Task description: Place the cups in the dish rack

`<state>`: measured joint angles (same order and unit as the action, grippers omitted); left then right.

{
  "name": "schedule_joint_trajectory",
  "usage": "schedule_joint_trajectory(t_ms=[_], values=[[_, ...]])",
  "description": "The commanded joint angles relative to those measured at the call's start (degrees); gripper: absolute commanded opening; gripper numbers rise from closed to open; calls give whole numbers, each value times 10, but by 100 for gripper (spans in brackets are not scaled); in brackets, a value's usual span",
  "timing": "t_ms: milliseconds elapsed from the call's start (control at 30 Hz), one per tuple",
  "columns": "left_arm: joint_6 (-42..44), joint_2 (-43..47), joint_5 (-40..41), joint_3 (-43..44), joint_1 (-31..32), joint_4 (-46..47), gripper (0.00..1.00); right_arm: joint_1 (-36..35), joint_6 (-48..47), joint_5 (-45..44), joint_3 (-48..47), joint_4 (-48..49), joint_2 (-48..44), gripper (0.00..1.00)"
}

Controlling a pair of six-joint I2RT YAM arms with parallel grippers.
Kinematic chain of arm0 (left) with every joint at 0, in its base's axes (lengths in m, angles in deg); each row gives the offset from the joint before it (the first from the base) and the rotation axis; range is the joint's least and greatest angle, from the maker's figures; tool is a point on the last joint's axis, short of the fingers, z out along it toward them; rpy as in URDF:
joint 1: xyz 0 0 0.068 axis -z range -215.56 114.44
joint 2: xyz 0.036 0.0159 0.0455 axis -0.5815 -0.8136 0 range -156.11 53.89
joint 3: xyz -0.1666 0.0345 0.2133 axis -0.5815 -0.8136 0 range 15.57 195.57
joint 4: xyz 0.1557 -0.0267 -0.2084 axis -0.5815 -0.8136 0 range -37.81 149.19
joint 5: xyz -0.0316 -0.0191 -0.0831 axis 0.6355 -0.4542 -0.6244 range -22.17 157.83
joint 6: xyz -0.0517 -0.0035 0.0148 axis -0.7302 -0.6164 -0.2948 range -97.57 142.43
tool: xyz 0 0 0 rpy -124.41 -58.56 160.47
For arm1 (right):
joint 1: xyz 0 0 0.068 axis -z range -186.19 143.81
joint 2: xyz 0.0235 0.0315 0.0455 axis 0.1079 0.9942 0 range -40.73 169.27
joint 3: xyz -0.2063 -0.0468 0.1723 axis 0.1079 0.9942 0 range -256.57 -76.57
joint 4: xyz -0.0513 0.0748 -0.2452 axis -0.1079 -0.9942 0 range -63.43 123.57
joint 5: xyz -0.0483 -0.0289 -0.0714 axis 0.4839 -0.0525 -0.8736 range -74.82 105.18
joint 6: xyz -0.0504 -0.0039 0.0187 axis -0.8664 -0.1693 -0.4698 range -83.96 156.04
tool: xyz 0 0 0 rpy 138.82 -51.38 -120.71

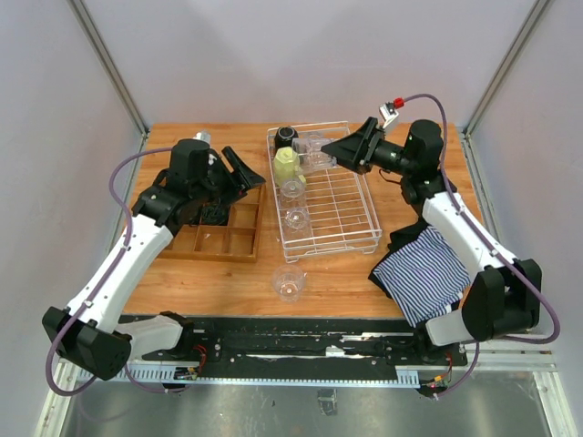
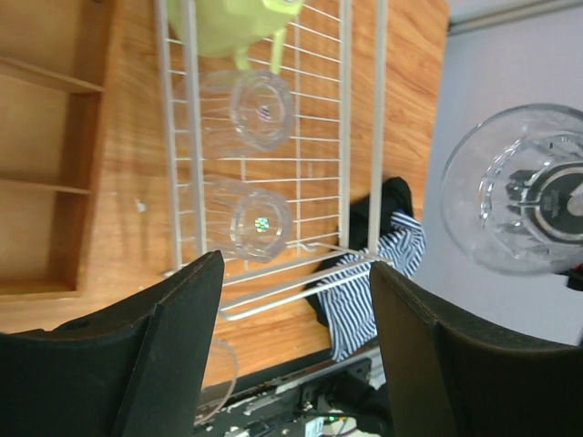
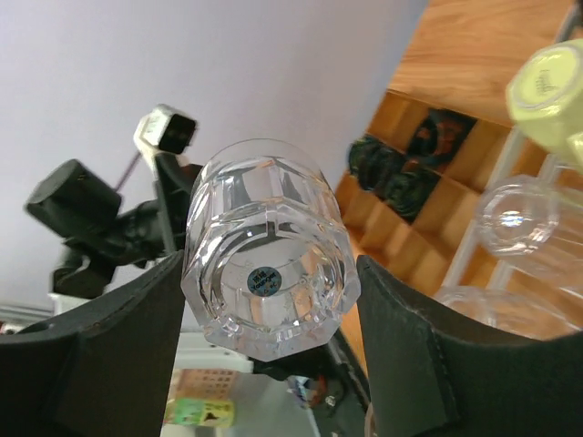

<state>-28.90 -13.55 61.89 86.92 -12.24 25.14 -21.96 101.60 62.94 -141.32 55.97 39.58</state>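
Right gripper (image 3: 269, 273), closest to the wrist cam: fingers clamped on a clear held tumbler (image 3: 264, 209), base facing the lens. It is up in the air over the far left part of the dish rack (image 1: 337, 196), just beside the mugs. There is a small round blue sticker (image 3: 262, 279) on its base, print too small to read.

Left gripper (image 2: 296, 273): released, jaws apart, nothing between them. It hovers between the wooden tray (image 1: 228, 241) and the rack's left side.

Rack contents, all down its left side, far to near:
- black mug (image 1: 287, 137)
- yellow-green mug (image 1: 286, 164)
- mid-rack tumbler (image 1: 292, 188)
- near-rack tumbler (image 1: 297, 218)

Each of the two rack tumblers shows a tiny dot sticker (image 2: 262, 223), unreadable.

Loose tumbler (image 1: 289, 282) stands on the table (image 1: 346, 282), just in front of the rack's near left corner and outside it.

Tray: dark items (image 3: 401, 168) in the far compartments, can't tell what they are.

Striped cloth (image 1: 424, 273) lies on the table, right of the rack's near corner.
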Motion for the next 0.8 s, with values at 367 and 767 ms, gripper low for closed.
schedule_joint_trajectory(t_ms=[367,767], values=[[70,-17,11,33,-62,-39,66,19,-448,-182,-308,-481,162,22],[82,-52,-5,45,-93,-35,66,-40,-586,-334,-526,-643,318,22]])
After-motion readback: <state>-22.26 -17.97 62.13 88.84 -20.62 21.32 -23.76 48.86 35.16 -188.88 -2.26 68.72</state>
